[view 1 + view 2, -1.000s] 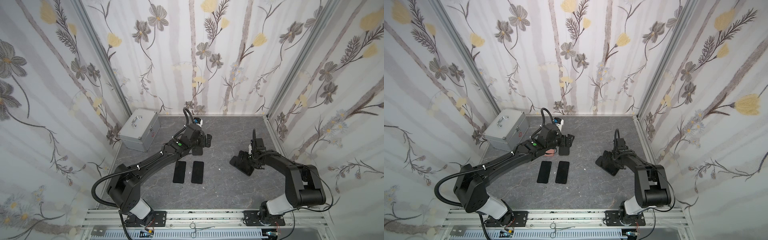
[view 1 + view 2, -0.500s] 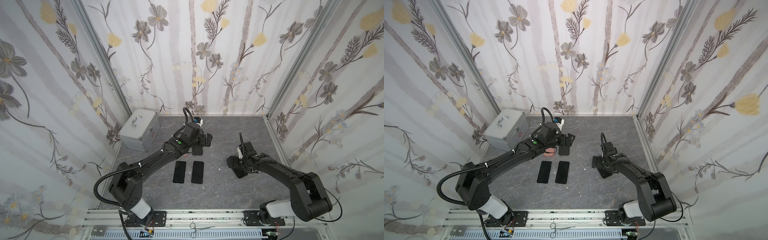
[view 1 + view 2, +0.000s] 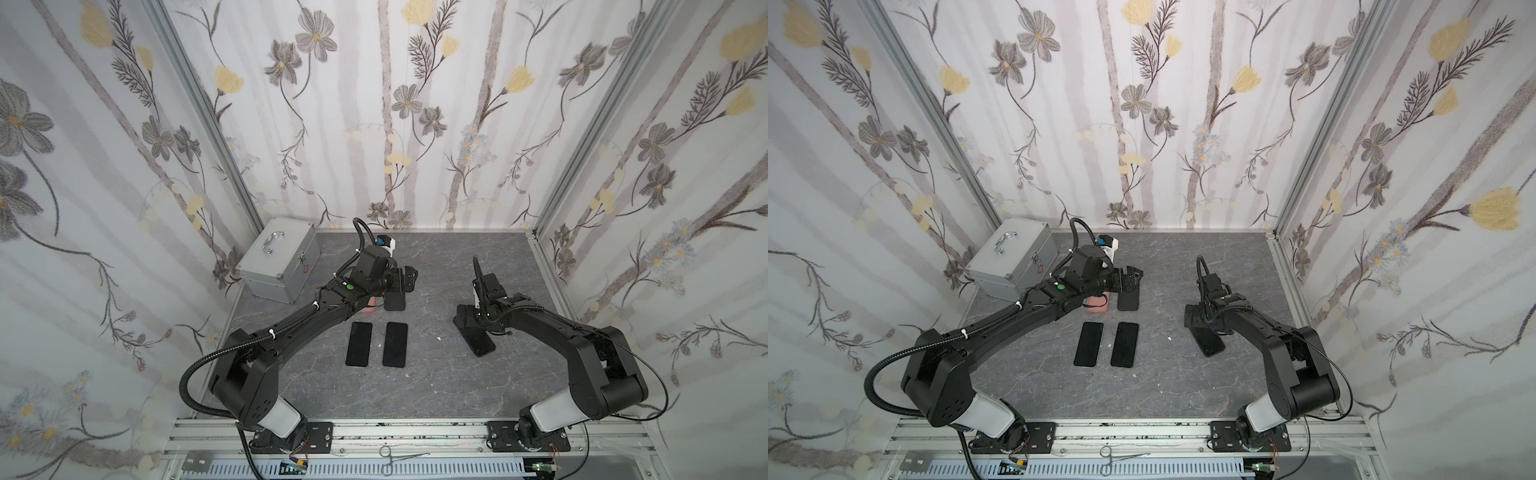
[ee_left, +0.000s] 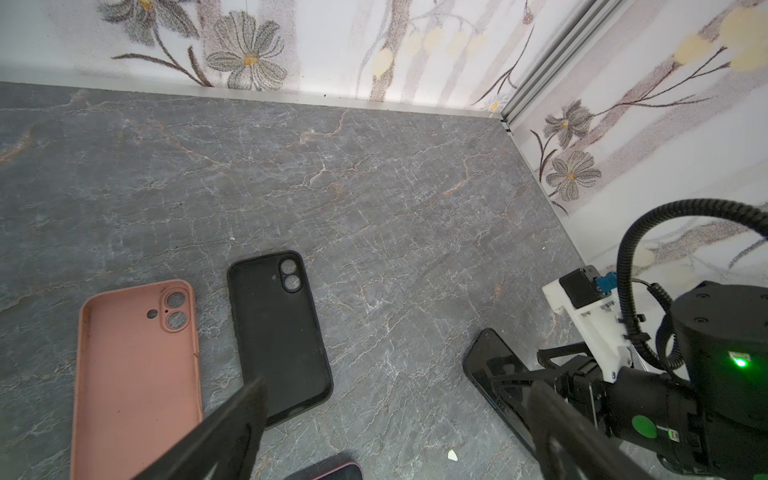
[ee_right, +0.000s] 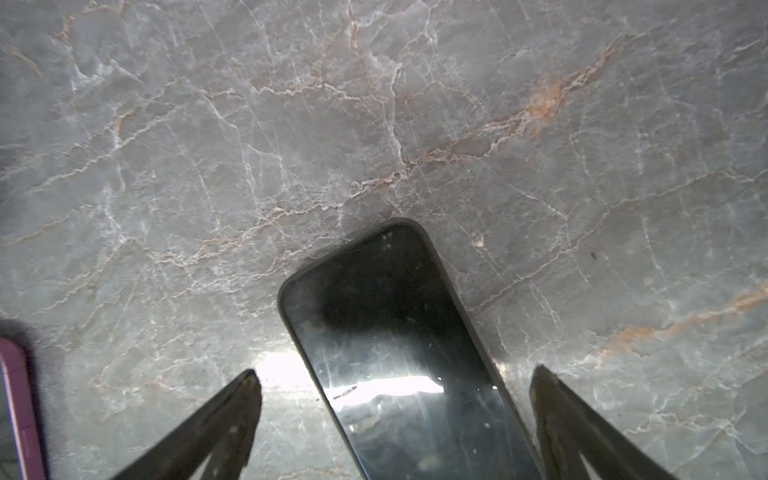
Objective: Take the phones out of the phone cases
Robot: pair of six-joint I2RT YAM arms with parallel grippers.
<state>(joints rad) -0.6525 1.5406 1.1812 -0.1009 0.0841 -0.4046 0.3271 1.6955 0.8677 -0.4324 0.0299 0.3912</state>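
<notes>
**Top views.** The phone in its case [image 3: 480, 345] [image 3: 1210, 345] lies flat on the table [image 3: 436, 386], right of centre, screen up. My right gripper [image 3: 469, 322] stands over its upper-left end with the jaws spread wide and nothing in them. My left gripper [image 3: 405, 276] is at upper centre above an empty black case [image 3: 395, 301], equally wide and empty. The step in hand, as I judge it, is the grasp. I should come down slowly and bracket the two long edges, not the ends. The phone's long axis runs from upper left to lower right of the frame.

**Left wrist view.** The phone [image 4: 494, 374] sits at lower right, partly hidden by my right arm. Its free rounded end points to the upper left. A pink case [image 4: 133, 374] and the black case [image 4: 278, 336] lie open at lower left. One gripper alone will probably not part phone from case — the left should come across to pin or peel the rim.

**Right wrist view.** The phone [image 5: 399, 340] fills lower centre between my fingers [image 5: 232, 415], which do not touch it.

- Its rounded end points toward the top of the frame, with the axis leaning from upper left to lower right.
- That puts it slightly askew to my jaws, so I should rotate the wrist to square them first.
- I should close on the case's dark rim, not on the glass, and work one corner loose before lifting.
- The stone looks smooth, so the phone may slide.
</notes>
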